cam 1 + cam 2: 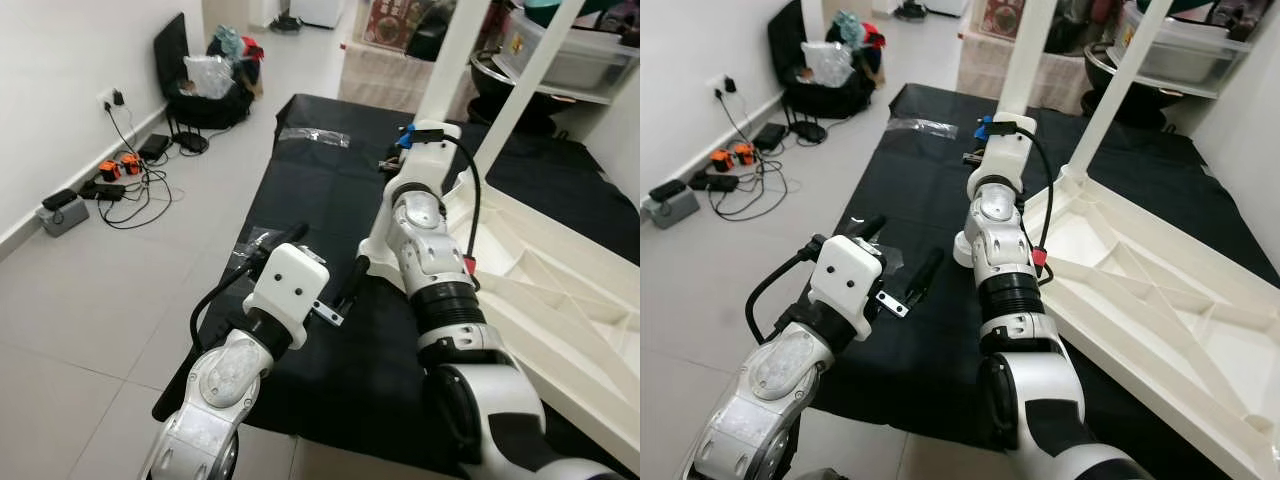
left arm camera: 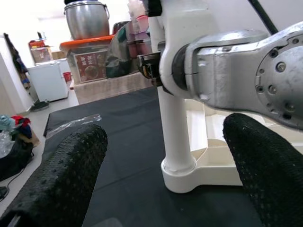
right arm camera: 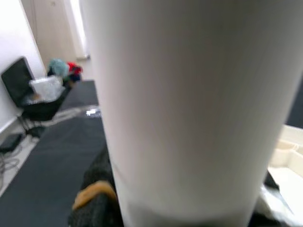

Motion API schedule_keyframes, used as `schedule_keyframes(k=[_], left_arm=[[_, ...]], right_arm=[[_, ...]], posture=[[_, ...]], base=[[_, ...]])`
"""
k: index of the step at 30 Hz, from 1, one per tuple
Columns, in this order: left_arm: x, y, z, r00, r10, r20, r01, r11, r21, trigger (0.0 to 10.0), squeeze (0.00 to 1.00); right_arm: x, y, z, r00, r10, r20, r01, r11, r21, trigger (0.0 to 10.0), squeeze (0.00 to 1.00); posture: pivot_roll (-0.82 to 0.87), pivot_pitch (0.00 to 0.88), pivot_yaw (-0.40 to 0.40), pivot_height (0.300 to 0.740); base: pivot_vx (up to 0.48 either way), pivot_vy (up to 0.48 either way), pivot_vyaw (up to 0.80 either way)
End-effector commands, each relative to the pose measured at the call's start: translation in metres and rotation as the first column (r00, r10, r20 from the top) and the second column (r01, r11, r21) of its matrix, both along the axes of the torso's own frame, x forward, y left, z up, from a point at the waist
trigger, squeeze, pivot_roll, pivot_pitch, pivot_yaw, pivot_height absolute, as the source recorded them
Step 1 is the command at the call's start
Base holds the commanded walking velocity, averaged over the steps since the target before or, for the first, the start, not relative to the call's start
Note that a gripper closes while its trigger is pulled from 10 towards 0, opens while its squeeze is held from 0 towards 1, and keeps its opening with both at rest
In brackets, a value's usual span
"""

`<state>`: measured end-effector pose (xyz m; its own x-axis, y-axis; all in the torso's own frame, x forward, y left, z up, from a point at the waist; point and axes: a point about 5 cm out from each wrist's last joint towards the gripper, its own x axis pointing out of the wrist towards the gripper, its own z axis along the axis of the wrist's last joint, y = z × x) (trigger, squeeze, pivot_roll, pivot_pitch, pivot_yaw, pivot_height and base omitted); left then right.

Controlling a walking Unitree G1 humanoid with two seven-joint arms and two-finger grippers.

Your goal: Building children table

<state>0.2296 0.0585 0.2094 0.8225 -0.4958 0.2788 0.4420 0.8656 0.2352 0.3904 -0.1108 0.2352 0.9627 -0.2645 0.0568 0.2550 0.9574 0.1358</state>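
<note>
The white children's table [image 1: 560, 290] lies upside down on a black mat [image 1: 300, 190], its legs pointing up. My right arm reaches to the nearest leg [image 1: 452, 60] at the table's corner. In the right wrist view that leg [image 3: 189, 94] stands between the black fingers [image 3: 92, 203], but the right gripper [image 3: 184, 208] is still open around it. My left gripper [image 1: 331, 246] hovers low over the mat, left of the table, open with nothing between its fingers [image 2: 61, 175]. It points at the foot of the same leg [image 2: 176, 142]. A second leg [image 1: 530, 80] rises further back.
A clear plastic bag [image 1: 315, 137] lies on the far part of the mat; another [image 1: 245, 250] lies by my left wrist. Cables and chargers [image 1: 110, 180] sit along the left wall, a black bag [image 1: 205, 90] beyond. Storage boxes [image 1: 570, 50] stand behind the table.
</note>
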Motion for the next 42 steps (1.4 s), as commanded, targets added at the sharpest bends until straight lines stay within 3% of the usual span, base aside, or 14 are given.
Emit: schedule_keyframes(k=[1,2,5,6,12,13,16,20,23,30,31,38,39,42], left_arm=[[-0.001,-0.002,0.0,1.0,-0.013,-0.001,0.013,1.0,-0.004,10.0,0.0],[-0.001,-0.002,-0.001,1.0,-0.012,-0.002,0.012,1.0,-0.003,10.0,0.0],[-0.001,-0.002,-0.001,1.0,-0.01,-0.002,0.01,1.0,-0.002,10.0,0.0],[-0.001,-0.002,0.0,1.0,-0.009,-0.002,0.009,1.0,-0.002,10.0,0.0],[-0.001,-0.002,0.0,1.0,-0.008,-0.004,0.008,1.0,-0.004,10.0,0.0],[0.0,-0.002,0.0,1.0,-0.008,-0.003,0.008,1.0,-0.004,10.0,0.0],[0.0,-0.001,0.0,1.0,-0.006,-0.002,0.006,1.0,-0.004,10.0,0.0],[0.001,-0.001,0.0,1.0,-0.006,-0.002,0.006,1.0,-0.006,10.0,0.0],[0.0,-0.002,0.0,1.0,-0.008,-0.002,0.008,1.0,-0.008,10.0,0.0],[0.0,-0.002,0.001,1.0,-0.006,-0.002,0.006,1.0,-0.009,10.0,0.0],[-0.002,-0.003,0.001,1.0,-0.009,-0.003,0.009,1.0,-0.01,10.0,0.0],[-0.002,-0.004,0.002,1.0,-0.01,-0.003,0.01,1.0,-0.011,10.0,0.0],[-0.003,-0.005,0.002,1.0,-0.008,-0.003,0.008,1.0,-0.012,10.0,0.0],[-0.003,-0.004,0.002,1.0,-0.005,-0.003,0.005,1.0,-0.012,10.0,0.0]], right_arm=[[-0.004,0.006,-0.003,0.999,-0.015,-0.031,0.016,0.999,0.042,0.9,0.0],[-0.004,0.014,0.0,1.0,0.003,-0.024,-0.001,0.999,0.05,10.0,0.0],[-0.002,0.028,0.006,0.997,0.078,0.009,-0.078,0.994,0.071,10.0,0.0],[-0.001,0.033,0.011,0.991,0.127,0.048,-0.13,0.99,0.061,10.0,1.0],[0.002,0.041,0.028,0.958,0.264,0.112,-0.268,0.963,0.028,10.0,1.0],[0.005,0.041,0.032,0.939,0.324,0.113,-0.325,0.946,-0.004,10.0,0.0],[0.01,0.043,0.037,0.697,0.71,0.102,-0.709,0.703,-0.044,10.0,0.0],[0.005,0.041,0.035,0.519,0.849,0.097,-0.847,0.527,-0.075,10.0,0.0],[-0.007,0.036,0.023,0.221,0.973,0.063,-0.961,0.229,-0.156,10.0,0.0],[-0.01,0.046,0.016,0.081,0.994,0.067,-0.99,0.088,-0.108,10.0,0.0],[-0.012,0.063,0.009,-0.019,0.997,0.073,-0.999,-0.015,-0.049,10.0,0.0],[-0.014,0.076,0.004,-0.076,0.995,0.059,-0.997,-0.075,-0.027,10.0,0.0],[-0.014,0.078,0.004,-0.083,0.995,0.056,-0.996,-0.081,-0.028,0.0,0.0],[-0.01,0.076,0.007,-0.015,0.998,0.062,-0.999,-0.012,-0.047,0.0,0.0]], posture=[[0.09,0.041,-0.13,0.74],[0.09,0.041,-0.132,0.74],[0.09,0.043,-0.135,0.74],[0.09,0.045,-0.134,0.74],[0.09,0.047,-0.132,0.74],[0.09,0.048,-0.135,0.74],[0.09,0.05,-0.137,0.74],[0.09,0.05,-0.137,0.74],[0.09,0.051,-0.137,0.74],[0.09,0.06,-0.139,0.74],[0.1,0.064,-0.143,0.74],[0.1,0.068,-0.149,0.74],[0.11,0.069,-0.151,0.74],[0.11,0.069,-0.153,0.74]], base=[[0.0,0.0,0.0],[0.0,0.0,0.0],[0.0,0.0,0.0],[0.0,0.0,0.0],[0.0,0.0,0.0],[0.0,0.0,0.0],[0.0,0.0,0.0],[0.0,0.0,0.0],[0.0,0.0,0.0],[0.0,0.0,0.0],[0.0,0.0,0.0],[0.0,0.0,0.0],[0.0,0.0,0.0],[0.0,0.0,0.0]])
